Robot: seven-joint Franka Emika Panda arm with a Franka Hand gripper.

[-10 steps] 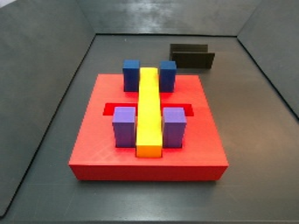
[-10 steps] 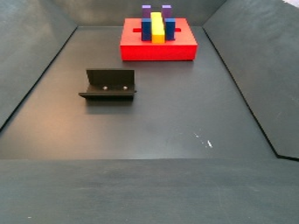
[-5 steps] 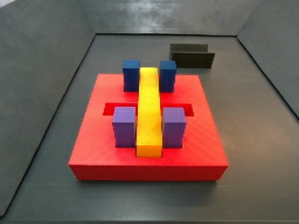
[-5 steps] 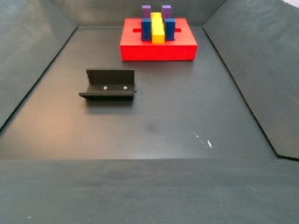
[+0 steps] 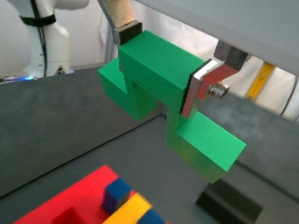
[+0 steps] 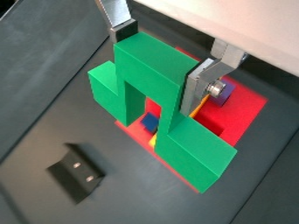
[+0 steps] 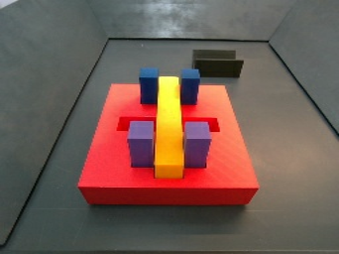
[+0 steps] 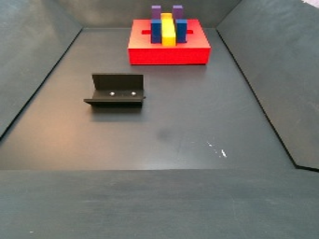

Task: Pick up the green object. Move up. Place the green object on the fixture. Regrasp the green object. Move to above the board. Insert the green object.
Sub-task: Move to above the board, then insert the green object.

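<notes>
Gripper (image 6: 163, 66) clamps green object (image 6: 152, 105) btwn silver fingers (image 6: 208, 86), high over floor; board (image 6: 233, 109) and fixture (image 6: 79, 171) below it. No legible writing.

No text, label, brand, number or sign can be read in any view. The green object (image 5: 158, 74) clamped in the gripper (image 5: 163, 61), seen close up in both wrist views, has plain unmarked faces. The silver fingers (image 6: 207, 87) carry only a round screw head, no lettering. In both side views, where the gripper is out of frame, the board (image 7: 106, 159) at the centre, its yellow bar (image 7: 169, 124) and its blue and purple blocks are bare colour, and the fixture (image 8: 116, 91), at the back right in one and left of centre with two small holes in the other, shows no marking.
</notes>
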